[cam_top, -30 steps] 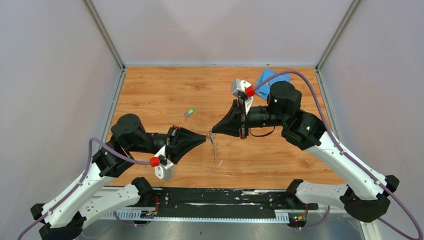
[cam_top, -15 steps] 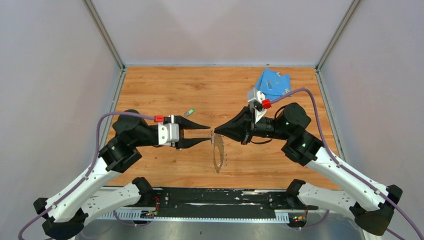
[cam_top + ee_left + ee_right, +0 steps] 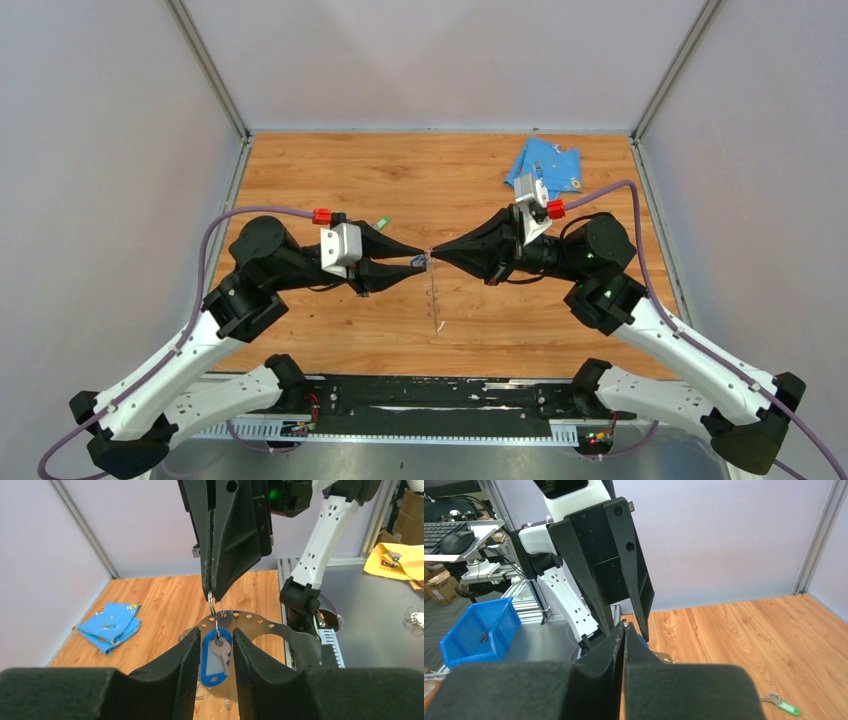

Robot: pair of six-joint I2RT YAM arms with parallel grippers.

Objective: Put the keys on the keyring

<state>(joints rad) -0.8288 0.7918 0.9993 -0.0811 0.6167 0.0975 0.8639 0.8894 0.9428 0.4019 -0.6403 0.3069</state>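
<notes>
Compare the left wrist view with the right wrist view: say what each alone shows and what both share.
Left wrist only: the light-blue cloth, plus the row of holes in the keyring, behind the blue key. Right wrist only: the green key lying on the wooden table. Both: that table, and the left end effector facing the right end effector closely.

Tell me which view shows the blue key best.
Left wrist: the blue key hangs in plain view, tag and blade both clear. The top view shows only a blue speck; the right wrist, just a blue sliver.
</notes>
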